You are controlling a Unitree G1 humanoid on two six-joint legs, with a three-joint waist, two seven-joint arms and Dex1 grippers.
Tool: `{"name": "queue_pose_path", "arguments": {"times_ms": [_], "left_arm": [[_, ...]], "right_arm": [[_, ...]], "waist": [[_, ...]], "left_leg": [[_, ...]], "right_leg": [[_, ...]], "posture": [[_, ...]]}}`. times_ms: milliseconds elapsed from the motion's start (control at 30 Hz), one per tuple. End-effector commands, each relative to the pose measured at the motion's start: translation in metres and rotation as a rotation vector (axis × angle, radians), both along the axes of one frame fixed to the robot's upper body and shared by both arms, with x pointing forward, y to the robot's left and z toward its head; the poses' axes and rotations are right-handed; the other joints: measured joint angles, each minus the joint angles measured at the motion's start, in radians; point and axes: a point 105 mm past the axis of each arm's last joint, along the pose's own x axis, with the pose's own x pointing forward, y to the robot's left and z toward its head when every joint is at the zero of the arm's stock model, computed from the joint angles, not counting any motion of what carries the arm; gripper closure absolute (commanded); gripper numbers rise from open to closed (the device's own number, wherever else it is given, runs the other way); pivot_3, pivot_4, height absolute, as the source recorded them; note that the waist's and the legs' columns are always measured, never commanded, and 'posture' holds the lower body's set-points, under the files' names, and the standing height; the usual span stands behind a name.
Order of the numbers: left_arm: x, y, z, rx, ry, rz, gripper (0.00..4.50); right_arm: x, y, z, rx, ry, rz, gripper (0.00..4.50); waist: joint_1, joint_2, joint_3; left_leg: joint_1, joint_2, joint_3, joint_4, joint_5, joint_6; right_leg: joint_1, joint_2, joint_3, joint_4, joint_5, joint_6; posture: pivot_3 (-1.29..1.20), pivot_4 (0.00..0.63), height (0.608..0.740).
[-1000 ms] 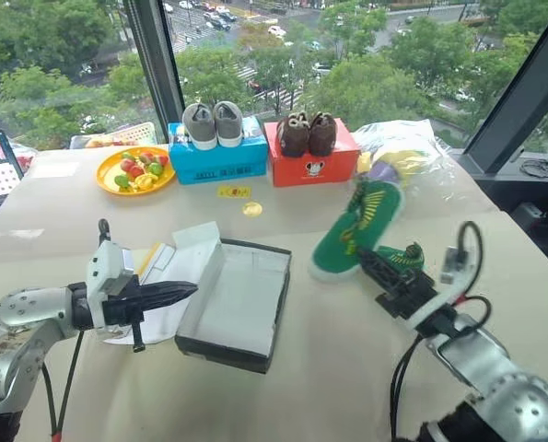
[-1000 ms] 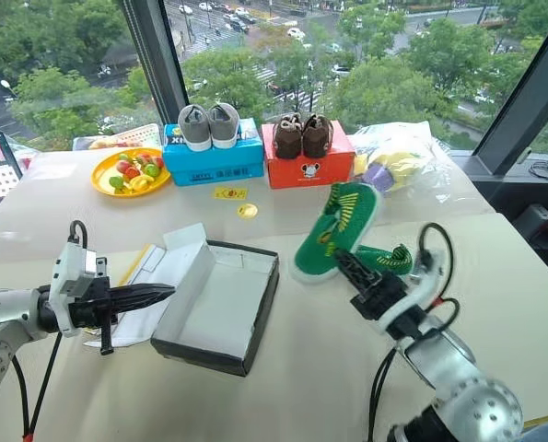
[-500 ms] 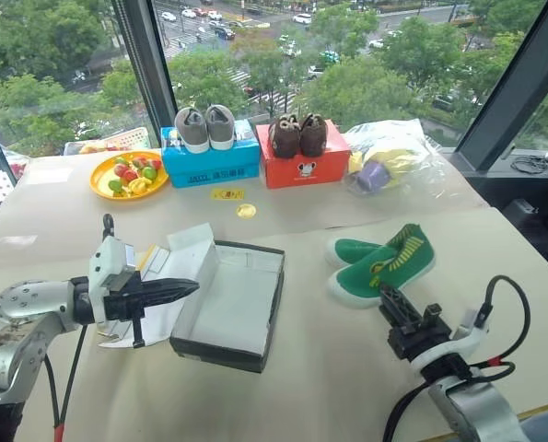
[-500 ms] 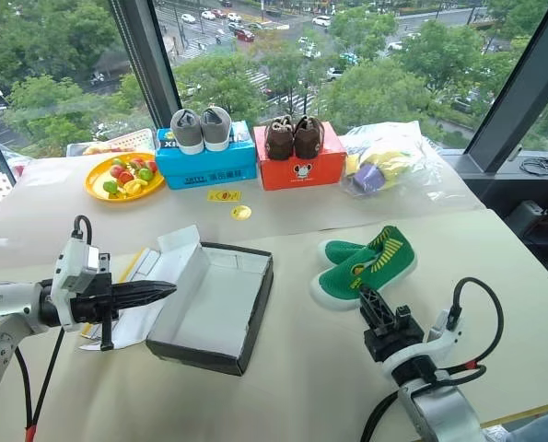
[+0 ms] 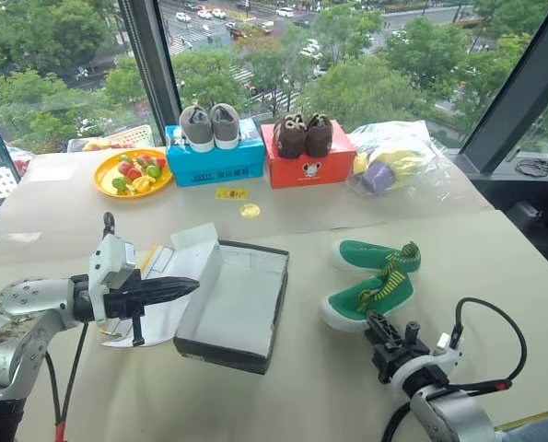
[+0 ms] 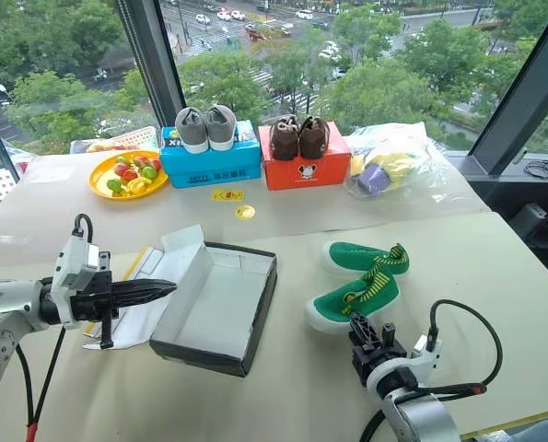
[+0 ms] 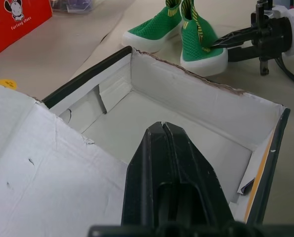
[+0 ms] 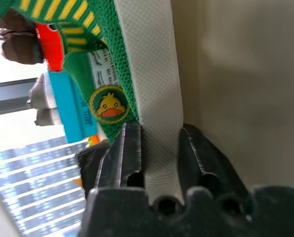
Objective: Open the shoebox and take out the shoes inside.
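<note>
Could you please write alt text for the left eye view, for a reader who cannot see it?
An open, empty shoebox lies on a table, with two green shoes on the table to its right. The right gripper is at the nearer shoe's near side, and the shut left gripper points at the box's raised lid. Behind stand a blue box, a red box and a fruit plate.
</note>
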Motion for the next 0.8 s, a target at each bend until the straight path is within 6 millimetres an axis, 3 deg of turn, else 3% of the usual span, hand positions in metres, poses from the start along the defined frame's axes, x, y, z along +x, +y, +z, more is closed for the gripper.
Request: {"name": "queue_pose_path", "arguments": {"times_ms": [33, 133, 267, 433, 500, 633, 800], "left_arm": [[-0.001, 0.002, 0.006, 0.013, -0.031, -0.002, 4.5], [0.0, 0.0, 0.005, 0.012, -0.032, -0.006, 4.5], [0.002, 0.0, 0.004, 0.012, -0.033, -0.009, 4.5], [0.003, 0.0, 0.0, 0.021, -0.032, -0.018, 4.5], [0.005, 0.002, -0.003, 0.032, -0.033, -0.004, 4.5], [0.012, 0.008, -0.001, 0.005, -0.04, 0.068, 4.5], [0.039, 0.023, 0.005, -0.079, -0.067, 0.305, 4.5]], "right_arm": [[0.003, -0.01, -0.001, -0.113, 0.003, 0.005, 1.72], [0.002, -0.013, -0.006, -0.353, 0.002, 0.18, 0.75], [-0.011, -0.017, -0.007, -0.526, -0.054, 0.437, 0.75], [-0.048, -0.034, -0.017, -0.721, -0.036, 0.822, 0.75], [-0.056, -0.041, -0.011, -0.779, -0.069, 0.921, 0.75], [-0.049, -0.042, 0.013, -0.995, -0.222, 1.032, 0.75], [-0.024, -0.003, 0.085, -1.111, -0.628, 0.903, 0.75]], "waist": [[0.0, -0.001, 0.0], [0.0, -0.002, -0.001], [0.013, -0.007, -0.005], [0.032, -0.01, -0.008], [0.036, -0.014, -0.012], [0.036, -0.015, -0.013], [0.031, -0.015, -0.013]], "left_leg": [[0.0, 0.0, 0.0, 0.0, 0.0, 0.0], [0.0, 0.0, 0.001, 0.002, 0.0, 0.001], [0.001, -0.001, 0.001, 0.002, -0.001, 0.003], [0.0, -0.002, 0.002, 0.002, -0.004, 0.007], [0.0, -0.002, 0.001, 0.001, -0.005, 0.008], [-0.001, -0.002, 0.001, 0.002, -0.008, 0.011], [-0.003, -0.003, 0.003, 0.004, -0.009, 0.013]], "right_leg": [[0.0, 0.0, 0.0, 0.0, 0.0, 0.0], [0.001, 0.0, 0.001, 0.0, 0.0, 0.0], [0.002, 0.0, 0.002, -0.001, 0.0, 0.001], [0.003, 0.0, 0.001, -0.004, -0.001, 0.004], [0.004, 0.0, 0.0, -0.007, -0.002, 0.004], [0.006, 0.0, -0.001, -0.012, -0.001, 0.007], [0.004, -0.001, 0.0, -0.012, 0.001, 0.013]], "posture": [[0.0, 0.15, 0.731], [0.0, 0.15, 0.731], [0.0, 0.15, 0.731], [0.0, 0.15, 0.731], [0.0, 0.15, 0.731], [0.0, 0.15, 0.731], [0.0, 0.15, 0.731]]}}
